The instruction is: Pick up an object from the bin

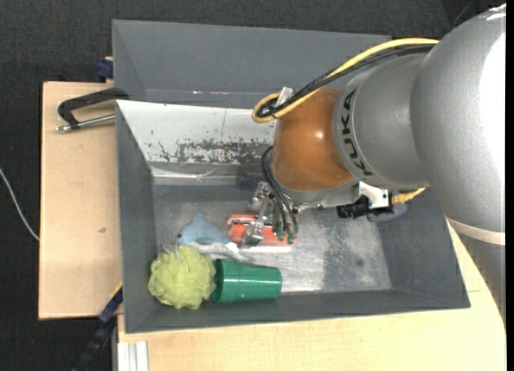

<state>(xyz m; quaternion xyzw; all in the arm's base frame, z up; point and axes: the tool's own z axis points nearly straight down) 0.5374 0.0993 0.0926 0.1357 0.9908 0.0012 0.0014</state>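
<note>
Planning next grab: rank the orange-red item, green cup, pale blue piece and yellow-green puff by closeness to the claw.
1. Orange-red item, beside the claw.
2. Green cup, front, and pale blue piece, left: too close to call.
3. Yellow-green puff, front-left corner.

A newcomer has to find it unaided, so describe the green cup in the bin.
Look in the grey metal bin, at the part of its floor nearest the view's bottom edge, left of middle. A green cup lies there on its side, against a fluffy yellow-green ball on its left. It alone is smooth and dark green; the ball is fuzzy and pale.
</note>
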